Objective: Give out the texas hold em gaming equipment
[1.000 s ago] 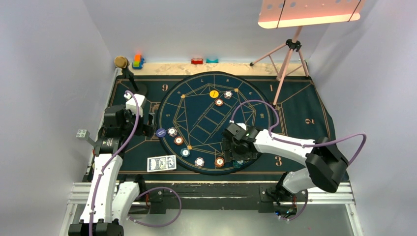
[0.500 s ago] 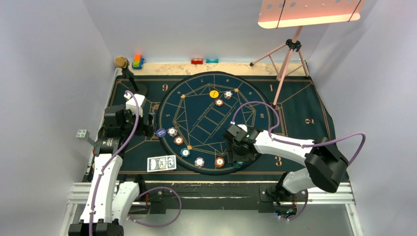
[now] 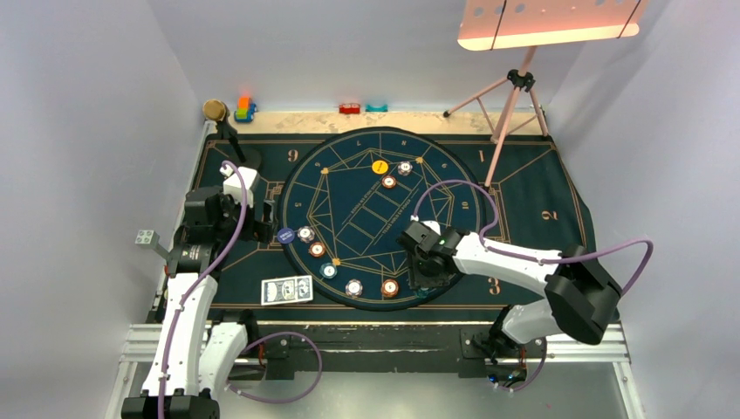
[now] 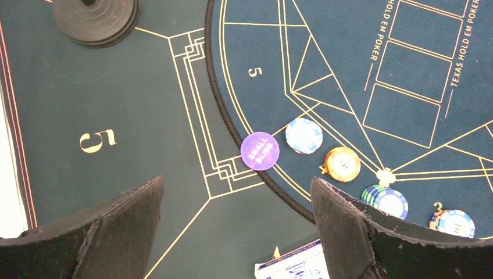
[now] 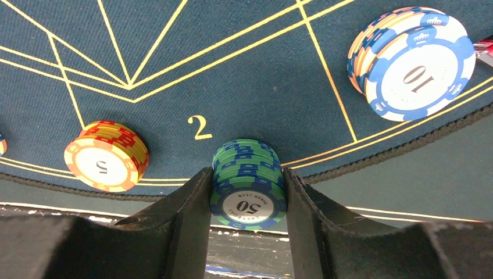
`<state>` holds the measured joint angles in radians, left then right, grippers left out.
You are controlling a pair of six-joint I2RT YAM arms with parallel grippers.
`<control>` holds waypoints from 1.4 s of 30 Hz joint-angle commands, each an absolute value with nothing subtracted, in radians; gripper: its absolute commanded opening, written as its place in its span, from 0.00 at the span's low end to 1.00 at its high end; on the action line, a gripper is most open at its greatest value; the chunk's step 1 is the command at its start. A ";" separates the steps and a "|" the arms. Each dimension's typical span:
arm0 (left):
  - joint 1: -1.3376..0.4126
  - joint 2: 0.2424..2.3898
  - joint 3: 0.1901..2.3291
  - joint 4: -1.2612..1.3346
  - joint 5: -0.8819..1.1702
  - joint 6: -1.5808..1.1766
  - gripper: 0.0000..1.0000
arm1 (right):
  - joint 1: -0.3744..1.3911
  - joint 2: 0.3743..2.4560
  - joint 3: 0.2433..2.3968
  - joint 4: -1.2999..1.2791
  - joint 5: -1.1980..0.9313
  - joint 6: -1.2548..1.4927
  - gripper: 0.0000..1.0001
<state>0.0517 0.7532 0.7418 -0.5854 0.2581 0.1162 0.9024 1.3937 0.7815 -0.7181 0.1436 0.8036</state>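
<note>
My right gripper (image 5: 248, 200) is shut on a teal stack of poker chips (image 5: 248, 180) marked 50, at the near edge of the round felt by the number 2. An orange stack (image 5: 106, 163) lies to its left and a white-blue stack (image 5: 410, 61) to its upper right. From the top view the right gripper (image 3: 425, 278) covers the teal stack. My left gripper (image 4: 235, 226) is open and empty above the mat, near the purple small-blind disc (image 4: 260, 151). A stack of banknotes lies at the near left. A yellow disc (image 3: 380, 166) lies at the far side.
More chip stacks sit along the felt's left rim: white (image 4: 303, 135), orange (image 4: 343, 164), teal (image 4: 385, 199). A microphone stand (image 3: 229, 131) is at the far left, a pink tripod (image 3: 510, 105) at the far right. Toy blocks (image 3: 244, 108) line the back edge.
My right gripper has shifted a little to the right and toward the near edge of the felt, still closed on the teal stack. The left arm has not moved.
</note>
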 commanded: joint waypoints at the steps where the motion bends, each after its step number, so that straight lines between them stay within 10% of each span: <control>1: 0.058 0.744 0.738 -0.557 0.270 0.130 1.00 | 0.900 1.347 0.805 -0.743 0.182 0.816 0.45; 20: 0.059 0.738 0.737 -0.556 0.272 0.130 1.00 | 0.775 1.416 1.189 -0.878 0.291 0.632 0.39; 42: 0.059 0.751 0.739 -0.555 0.276 0.133 1.00 | 0.340 2.251 2.107 -0.921 0.260 0.471 0.32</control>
